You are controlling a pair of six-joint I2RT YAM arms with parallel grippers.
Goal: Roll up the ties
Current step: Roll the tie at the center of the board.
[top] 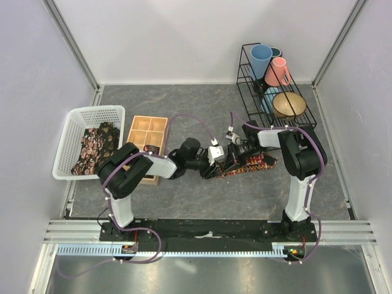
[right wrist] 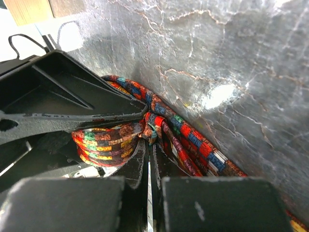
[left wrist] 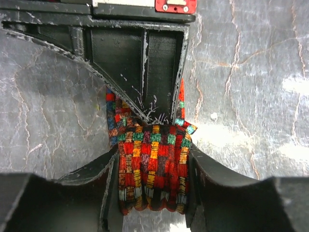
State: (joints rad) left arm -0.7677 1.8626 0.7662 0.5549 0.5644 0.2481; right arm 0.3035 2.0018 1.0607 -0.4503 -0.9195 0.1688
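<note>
Red-and-orange patchwork fabric marks the tie (top: 248, 164), lying mid-tabletop (top: 202, 110) with its loose length running toward 3 o'clock. Rolling looks to be under way. The left tool (left wrist: 153, 152) holds the wound part between half-spread fingers. The right tool (right wrist: 149, 137), closed tight, pinches fabric just beside the roll on its 3 o'clock side. The next move calls for turning the roll along the loose length, keeping it taut and the edges aligned. More ties (top: 95, 150) wait in the basket (top: 72, 119) at 9 o'clock.
</note>
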